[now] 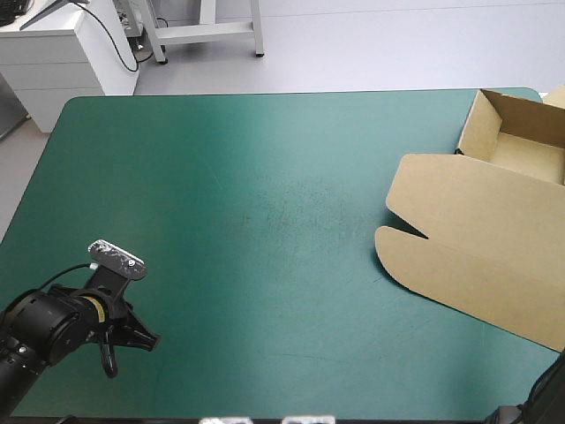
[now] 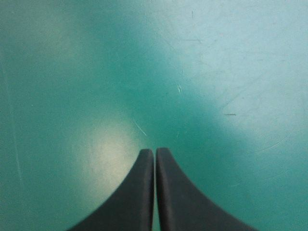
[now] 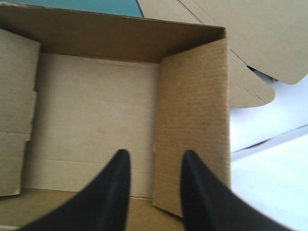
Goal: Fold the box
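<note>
Left claw (image 2: 154,150) closed; right claw (image 3: 154,154) parted above box (image 3: 91,101).

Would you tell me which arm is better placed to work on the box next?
Likely right. The right gripper hangs over the open tray of the box, jaws apart. The left gripper sits over bare teal-green cover at the near left corner, jaws shut, far from the box.

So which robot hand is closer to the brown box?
Right. The right gripper hangs open over the tray of the box. The left gripper sits shut above the bare teal-green cover, by its near left corner, far from the box.
</note>
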You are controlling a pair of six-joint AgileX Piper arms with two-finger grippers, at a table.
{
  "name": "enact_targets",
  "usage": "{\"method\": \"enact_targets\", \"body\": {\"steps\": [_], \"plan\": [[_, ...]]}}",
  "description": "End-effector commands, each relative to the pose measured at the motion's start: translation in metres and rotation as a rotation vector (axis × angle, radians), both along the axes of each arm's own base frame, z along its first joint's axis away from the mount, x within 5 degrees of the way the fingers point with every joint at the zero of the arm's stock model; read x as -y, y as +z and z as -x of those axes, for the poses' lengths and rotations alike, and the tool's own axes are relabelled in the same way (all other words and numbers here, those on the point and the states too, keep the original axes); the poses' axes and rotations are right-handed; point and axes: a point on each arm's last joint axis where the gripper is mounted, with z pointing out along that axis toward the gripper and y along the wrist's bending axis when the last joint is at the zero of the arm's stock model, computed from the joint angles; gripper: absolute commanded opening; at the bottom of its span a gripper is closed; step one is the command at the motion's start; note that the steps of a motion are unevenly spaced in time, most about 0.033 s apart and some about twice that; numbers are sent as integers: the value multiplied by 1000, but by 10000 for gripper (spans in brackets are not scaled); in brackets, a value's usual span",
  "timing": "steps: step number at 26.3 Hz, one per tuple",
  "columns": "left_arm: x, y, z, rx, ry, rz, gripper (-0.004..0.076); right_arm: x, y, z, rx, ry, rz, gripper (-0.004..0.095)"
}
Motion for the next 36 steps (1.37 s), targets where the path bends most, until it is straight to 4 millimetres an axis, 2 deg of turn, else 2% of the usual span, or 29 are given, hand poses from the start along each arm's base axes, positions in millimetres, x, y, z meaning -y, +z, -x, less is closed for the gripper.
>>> {"method": "enact_targets", "body": {"steps": [1, 4, 9, 12, 15, 18, 21, 27, 28, 29, 31, 32, 33, 34, 35, 36], "plan": [[2, 9, -2, 53, -5, 26, -8, -22, 53, 22, 165, 73, -13, -15], [2, 9, -2, 53, -3, 35, -8, -37, 67, 26, 228, 163, -50, -19], [3, 10, -3, 73, 7, 54, -8, -65, 92, 40, 269, 226, 2, -19], [4, 10, -3, 71, 7, 58, -8, -88, 103, 51, 291, 262, -16, -19], [4, 9, -3, 69, 7, 61, -8, -118, 104, 61, 270, 350, -23, -19], [4, 10, -4, 80, 4, 67, -8, -153, 96, 76, 219, 472, -20, -19], [5, 10, -4, 84, 3, 67, -8, -176, 74, 89, 137, 559, -40, -19], [4, 10, -4, 85, 3, 65, -8, -213, 34, 129, 14, 679, -85, -19], [5, 10, -5, 90, -6, 63, -8, -222, 20, 147, -5, 713, -87, -19], [5, 11, -5, 95, -3, 65, -8, -224, 15, 154, -5, 721, -86, -19], [5, 11, -5, 102, -3, 69, -8, -230, -9, 193, 4, 744, -80, -19], [5, 11, -5, 102, -3, 69, -8, -230, -11, 203, 10, 752, -71, -19], [5, 11, -5, 99, 0, 72, -8, -231, -20, 225, 12, 757, -66, -19], [6, 11, -5, 98, 0, 78, -8, -231, -23, 233, 16, 757, -64, -19], [7, 11, -4, 89, 1, 97, -8, -231, -29, 254, 39, 765, -43, -19], [8, 11, -4, 84, 1, 109, -8, -230, -32, 261, 47, 774, -29, -19]]}}
